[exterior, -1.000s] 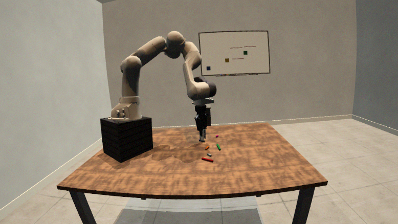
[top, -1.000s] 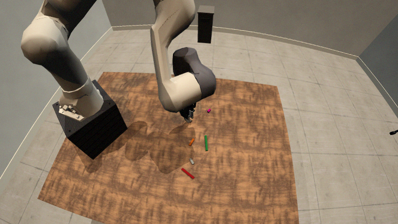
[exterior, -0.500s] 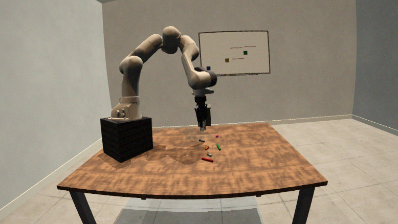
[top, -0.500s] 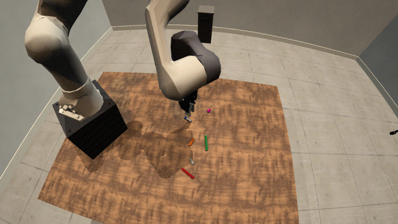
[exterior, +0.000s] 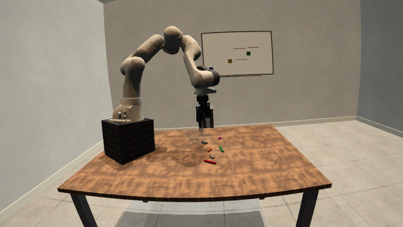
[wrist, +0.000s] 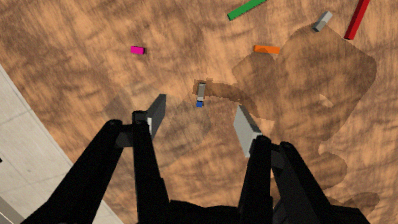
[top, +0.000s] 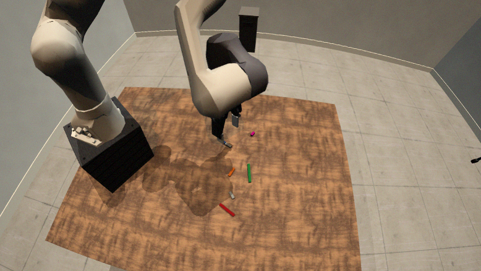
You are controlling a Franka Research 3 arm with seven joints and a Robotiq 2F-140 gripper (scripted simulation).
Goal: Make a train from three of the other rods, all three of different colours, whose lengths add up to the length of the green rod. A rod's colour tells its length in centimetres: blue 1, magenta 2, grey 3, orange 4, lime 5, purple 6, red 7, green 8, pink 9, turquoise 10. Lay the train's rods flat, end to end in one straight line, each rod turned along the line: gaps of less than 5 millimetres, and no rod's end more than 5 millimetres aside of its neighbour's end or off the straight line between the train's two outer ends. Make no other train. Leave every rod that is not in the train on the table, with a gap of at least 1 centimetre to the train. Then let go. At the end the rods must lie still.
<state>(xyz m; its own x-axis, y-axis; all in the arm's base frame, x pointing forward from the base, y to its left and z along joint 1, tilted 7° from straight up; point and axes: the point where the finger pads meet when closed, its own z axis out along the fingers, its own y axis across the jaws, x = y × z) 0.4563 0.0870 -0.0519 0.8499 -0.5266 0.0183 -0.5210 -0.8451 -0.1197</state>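
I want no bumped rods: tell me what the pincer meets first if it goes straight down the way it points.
Probably the short grey rod with the blue rod at its end, lying on the table below the open pincer. Depth is unclear; the fingers might straddle them.

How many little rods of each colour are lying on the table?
Green rod: 1
Red rod: 1
Orange rod: 1
Magenta rod: 1
Grey rods: 2
Blue rod: 1
Total: 7 rods. One grey rod lies end to end with the blue one, under the open claw.
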